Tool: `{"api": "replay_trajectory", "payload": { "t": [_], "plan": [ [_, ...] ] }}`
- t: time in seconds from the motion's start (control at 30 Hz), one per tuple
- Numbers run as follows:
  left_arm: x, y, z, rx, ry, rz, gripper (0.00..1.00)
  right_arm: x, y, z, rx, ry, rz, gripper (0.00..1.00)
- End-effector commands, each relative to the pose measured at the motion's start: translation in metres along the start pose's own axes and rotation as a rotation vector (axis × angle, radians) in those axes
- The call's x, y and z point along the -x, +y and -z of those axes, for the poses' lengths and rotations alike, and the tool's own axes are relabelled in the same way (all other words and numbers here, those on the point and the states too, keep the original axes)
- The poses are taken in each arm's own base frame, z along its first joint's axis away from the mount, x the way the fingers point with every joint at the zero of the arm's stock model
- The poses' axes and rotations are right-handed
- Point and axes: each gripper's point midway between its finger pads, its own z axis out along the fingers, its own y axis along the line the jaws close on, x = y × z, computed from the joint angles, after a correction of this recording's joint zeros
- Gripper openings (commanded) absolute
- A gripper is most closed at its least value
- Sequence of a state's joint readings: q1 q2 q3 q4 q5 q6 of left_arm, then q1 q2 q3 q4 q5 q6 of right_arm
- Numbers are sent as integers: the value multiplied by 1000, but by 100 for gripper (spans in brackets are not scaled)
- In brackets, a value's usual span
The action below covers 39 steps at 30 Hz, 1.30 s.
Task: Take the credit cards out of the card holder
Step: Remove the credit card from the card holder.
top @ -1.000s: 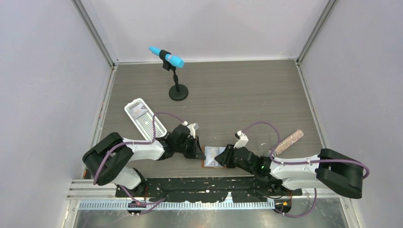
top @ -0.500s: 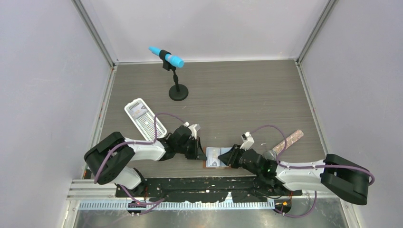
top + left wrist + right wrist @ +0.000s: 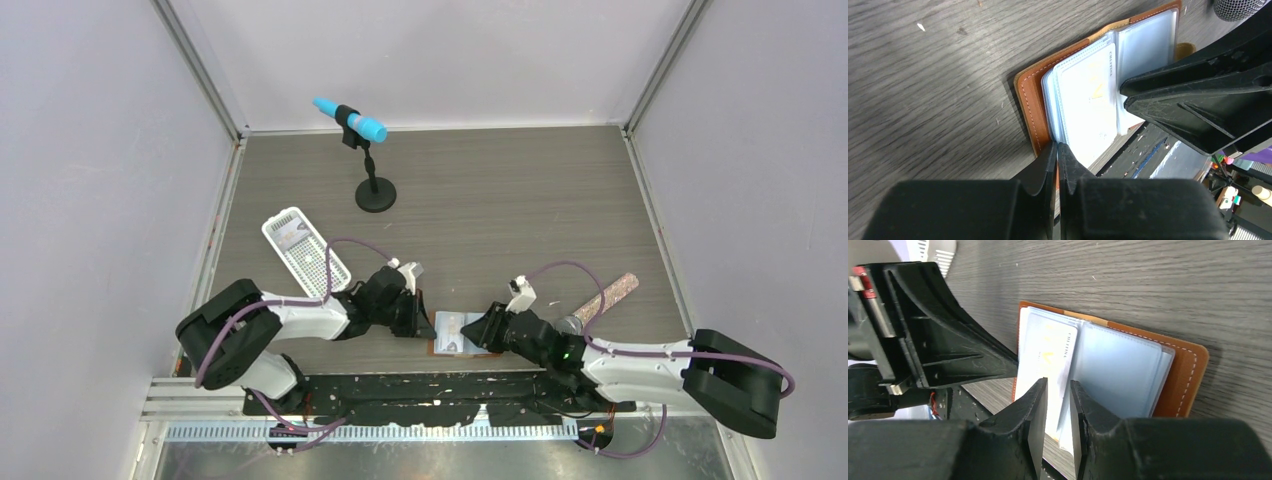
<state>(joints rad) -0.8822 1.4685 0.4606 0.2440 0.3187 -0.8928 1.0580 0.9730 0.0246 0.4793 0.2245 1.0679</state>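
Credit cards (image 3: 1087, 95) sit tucked in the pale blue pockets of the card holder (image 3: 455, 333), which lies spread open on the bench (image 3: 500, 200) at the lower centre of the overhead view, between the two arms. The left jaws are closed tip to tip and bear on the holder's tan leather border at the lower middle of the left wrist view. That is most likely to pin the cover flat so it cannot slide or fold, though I cannot tell whether a leaf is nipped between them. The right jaws come in from the opposite side, parted only narrowly, with their tips over the near edge of the topmost card at the lower middle of the right wrist view. Nothing is clearly gripped yet. The narrow gap suits a thin card, which I judge must be slid sideways out of its pocket while the other arm braces the leather. A white perforated tray (image 3: 305, 250) lies well apart at the left.
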Motion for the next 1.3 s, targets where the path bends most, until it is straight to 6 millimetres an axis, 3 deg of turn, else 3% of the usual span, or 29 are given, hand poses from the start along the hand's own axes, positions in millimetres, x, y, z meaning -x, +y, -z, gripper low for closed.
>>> {"api": "replay_trajectory", "payload": {
  "t": [0.0, 0.23, 0.53, 0.7, 0.93, 1.03, 1.27],
  "plan": [
    [-15, 43, 9, 192, 3, 23, 5, 3, -2, -2, -75, 20, 35, 31],
    [-13, 41, 17, 187, -25, 22, 6, -3, 7, -9, -45, 54, 34, 35],
    [-14, 42, 19, 190, -26, 23, 6, -27, 17, -25, 12, 155, -4, 34],
    [-16, 44, 19, 195, -24, 24, 6, -30, 18, -26, 32, 159, -12, 27],
    [-15, 53, 25, 266, -16, 10, 6, -20, 28, -21, 84, 122, 17, 8],
    [-13, 56, 31, 300, -17, -5, 6, -14, 39, -17, 125, 108, 42, 5],
    [-7, 42, 38, 267, -37, 1, 8, -12, 51, -15, 173, 107, 68, 5]
  ]
}}
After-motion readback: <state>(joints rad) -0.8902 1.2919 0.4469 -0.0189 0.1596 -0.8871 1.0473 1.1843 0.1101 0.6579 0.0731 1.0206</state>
